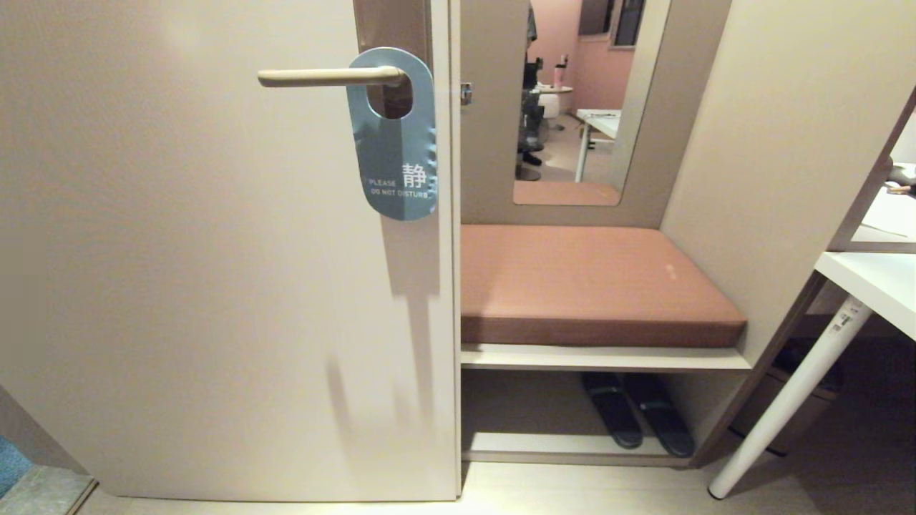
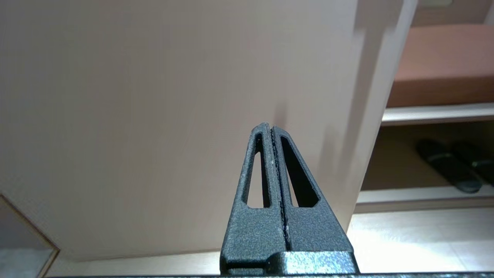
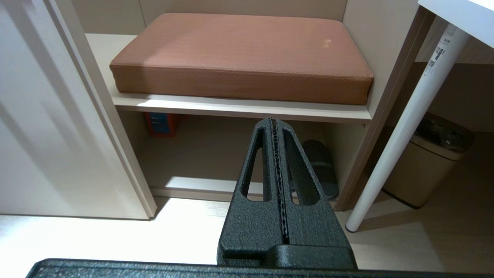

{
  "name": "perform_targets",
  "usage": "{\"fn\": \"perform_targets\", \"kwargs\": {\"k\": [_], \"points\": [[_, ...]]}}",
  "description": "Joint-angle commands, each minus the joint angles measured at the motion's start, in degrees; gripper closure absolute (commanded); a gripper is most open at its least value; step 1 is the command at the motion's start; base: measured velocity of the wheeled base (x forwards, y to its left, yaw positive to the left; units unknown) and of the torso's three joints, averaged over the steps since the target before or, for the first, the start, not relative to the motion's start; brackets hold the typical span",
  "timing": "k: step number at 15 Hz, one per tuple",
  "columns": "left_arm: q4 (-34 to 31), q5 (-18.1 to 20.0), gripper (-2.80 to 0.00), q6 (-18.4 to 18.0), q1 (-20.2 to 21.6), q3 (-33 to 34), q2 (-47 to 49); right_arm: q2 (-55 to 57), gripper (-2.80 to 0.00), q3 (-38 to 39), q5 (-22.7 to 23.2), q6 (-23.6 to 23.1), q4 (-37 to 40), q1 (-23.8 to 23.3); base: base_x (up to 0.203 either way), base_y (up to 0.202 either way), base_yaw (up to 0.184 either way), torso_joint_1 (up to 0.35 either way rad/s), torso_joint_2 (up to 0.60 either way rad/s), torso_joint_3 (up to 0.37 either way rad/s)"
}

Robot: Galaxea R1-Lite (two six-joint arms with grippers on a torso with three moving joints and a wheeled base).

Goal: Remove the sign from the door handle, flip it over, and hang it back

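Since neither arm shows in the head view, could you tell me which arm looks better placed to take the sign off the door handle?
Probably the left. Its shut gripper faces the door that carries the sign on the door handle; the shut right gripper faces the bench cushion beside it.

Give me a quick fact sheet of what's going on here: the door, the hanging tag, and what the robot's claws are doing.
Sign: flat blue-grey oblong sign hanging by its hole, white "PLEASE DO NOT DISTURB" side facing out
Handle: slim cream-beige lever door handle, level, sign at its inner end
Door: pale beige door
Left claw: left claw shut, empty, low before the door
Right claw: right claw shut, empty, facing the brown cushioned bench
Under bench: dark slippers
Task state: sign not being held
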State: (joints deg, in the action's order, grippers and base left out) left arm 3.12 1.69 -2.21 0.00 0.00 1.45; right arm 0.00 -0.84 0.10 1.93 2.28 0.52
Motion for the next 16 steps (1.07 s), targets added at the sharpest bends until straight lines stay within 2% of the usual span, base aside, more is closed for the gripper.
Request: {"fn": "perform_targets", "kwargs": {"k": [1,16], "points": [[-2.93,-1.77,0.00,-0.45,0.00,0.00,-1.36,0.00,0.00,0.05,-0.02,0.01,0.01,0.03,0.000,0.000,0.000,0.000,0.00,0.000],[-2.94,-2.48,0.00,0.35,0.00,0.00,-1.36,0.00,0.00,-0.04,-0.02,0.01,0.01,0.00,0.000,0.000,0.000,0.000,0.00,0.000]]}}
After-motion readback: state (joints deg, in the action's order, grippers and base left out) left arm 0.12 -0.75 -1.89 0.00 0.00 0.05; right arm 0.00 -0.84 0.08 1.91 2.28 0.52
